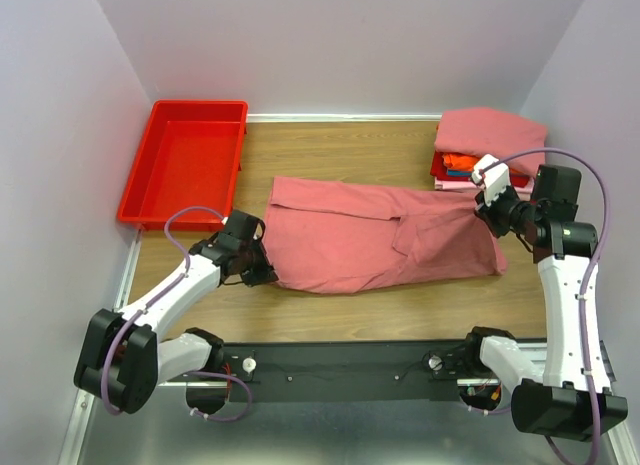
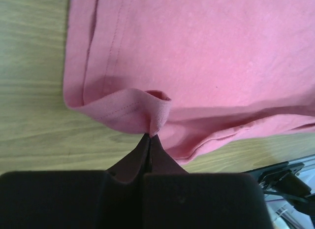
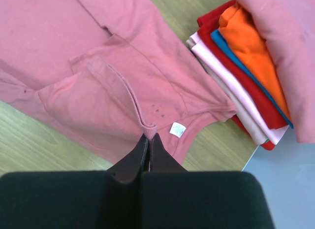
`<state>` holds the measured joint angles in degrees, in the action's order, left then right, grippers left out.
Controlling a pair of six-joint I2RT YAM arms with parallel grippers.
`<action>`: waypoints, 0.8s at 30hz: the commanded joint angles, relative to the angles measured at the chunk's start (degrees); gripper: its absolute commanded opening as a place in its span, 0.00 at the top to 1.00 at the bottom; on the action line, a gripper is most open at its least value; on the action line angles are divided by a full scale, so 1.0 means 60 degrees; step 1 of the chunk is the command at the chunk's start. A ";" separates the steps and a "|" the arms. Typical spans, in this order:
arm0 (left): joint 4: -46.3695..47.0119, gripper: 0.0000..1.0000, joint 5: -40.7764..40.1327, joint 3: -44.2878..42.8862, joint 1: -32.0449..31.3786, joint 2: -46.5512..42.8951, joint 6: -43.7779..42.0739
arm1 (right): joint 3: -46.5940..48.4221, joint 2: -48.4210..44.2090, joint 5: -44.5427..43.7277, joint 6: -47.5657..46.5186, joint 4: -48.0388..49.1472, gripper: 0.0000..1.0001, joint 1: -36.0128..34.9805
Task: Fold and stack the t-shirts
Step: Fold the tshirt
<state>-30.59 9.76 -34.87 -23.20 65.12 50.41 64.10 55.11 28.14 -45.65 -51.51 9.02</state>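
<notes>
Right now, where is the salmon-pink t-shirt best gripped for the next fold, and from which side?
At its two short ends, each from its own outer side. The salmon-pink t-shirt lies flat as a long band; the left gripper pinches the stitched hem corner, the right gripper the ribbed collar by the white neck tag. Those thicker edges probably slip least.

Pale lilac walls [image 1: 330,45] on three sides of a wooden tabletop [image 1: 350,145]

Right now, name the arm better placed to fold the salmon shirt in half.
Left, probably: the left claw pinches the salmon shirt at its hem, the end away from the stack, ready to carry across; the right claw pinches the collar there.
</notes>
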 commanded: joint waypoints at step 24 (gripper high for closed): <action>-0.2917 0.43 -0.1316 -0.1321 0.0088 -0.0499 0.0901 | -0.0326 0.0014 0.1169 0.0342 0.0616 1.00 0.0050</action>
<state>-49.06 5.06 -42.39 -22.94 60.29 56.82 62.78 55.33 32.82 -44.38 -49.32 9.02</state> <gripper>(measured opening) 0.568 0.012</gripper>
